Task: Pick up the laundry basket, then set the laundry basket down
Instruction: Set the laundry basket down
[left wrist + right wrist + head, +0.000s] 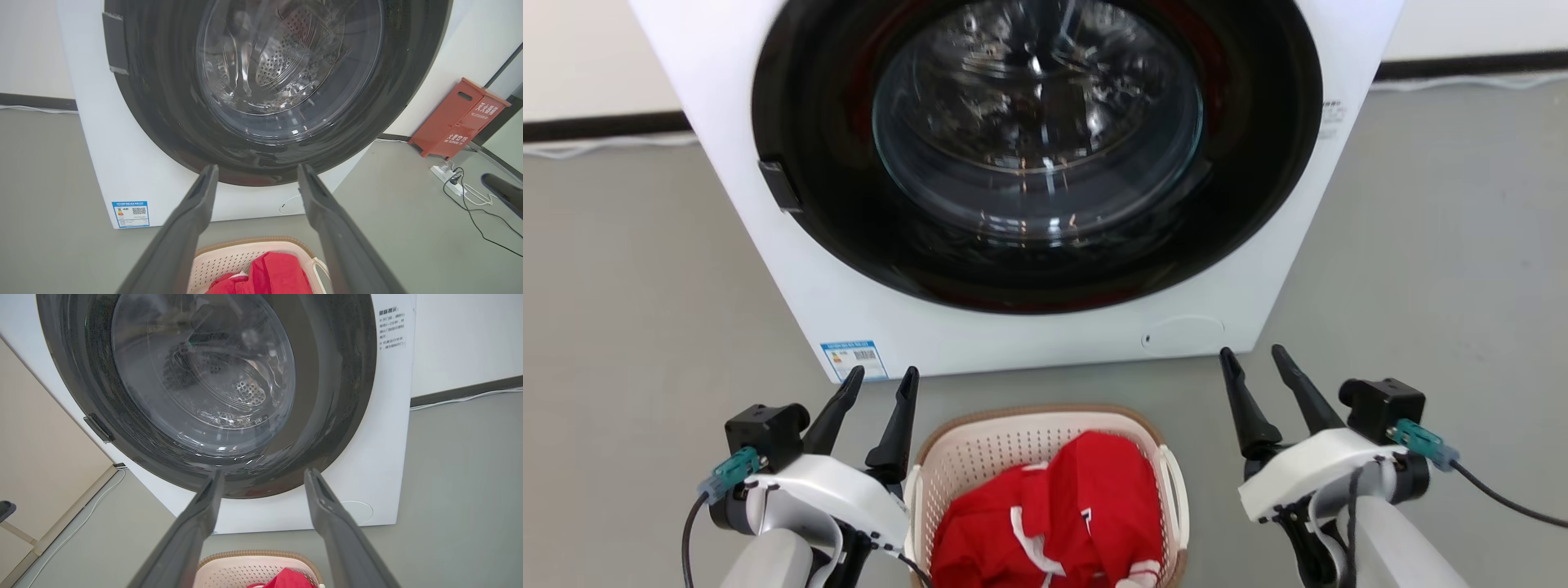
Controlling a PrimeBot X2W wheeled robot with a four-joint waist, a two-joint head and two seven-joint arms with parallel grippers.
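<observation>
The laundry basket [980,457] is a small cream-white perforated tub with a brown rim, standing on the grey floor at the bottom middle of the head view. A red garment with white trim [1066,514] fills it. My left gripper [882,374] hovers open just left of the basket's rim, nothing between its fingers. My right gripper [1254,353] is open too, a little apart from the basket's white right handle [1174,490]. The basket's far rim also appears in the left wrist view [245,245] and the right wrist view [253,559].
A white front-loading washing machine [866,327] with a dark round glass door stands directly behind the basket. In the left wrist view, a red box [457,118] leans by the wall at right, with a power strip and black cable [453,179] on the floor.
</observation>
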